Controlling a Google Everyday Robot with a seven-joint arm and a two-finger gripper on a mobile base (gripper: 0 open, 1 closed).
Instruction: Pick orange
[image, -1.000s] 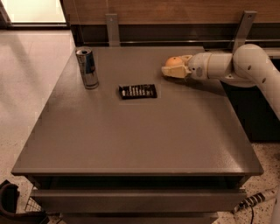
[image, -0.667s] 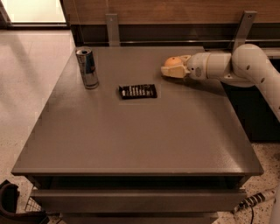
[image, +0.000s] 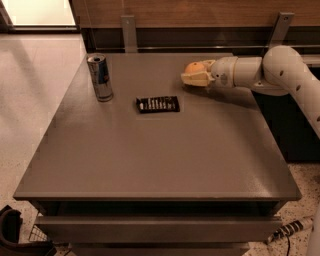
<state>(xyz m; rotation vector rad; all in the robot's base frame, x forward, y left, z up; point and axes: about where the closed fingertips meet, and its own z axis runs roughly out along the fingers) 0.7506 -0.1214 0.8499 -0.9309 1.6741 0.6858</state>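
The orange (image: 195, 67) is a small round fruit at the back right of the grey table (image: 150, 150). My gripper (image: 194, 74) reaches in from the right on a white arm (image: 280, 70) and is shut on the orange. A cream fingertip (image: 192, 78) lies in front of the fruit and hides its lower part. The gripper sits low, just above the table top.
A silver and blue drink can (image: 100, 77) stands at the back left. A flat black bar-shaped packet (image: 158, 104) lies between the can and the gripper. A wooden wall with metal posts (image: 128, 31) runs behind the table. Drawer fronts show below the table's front edge.
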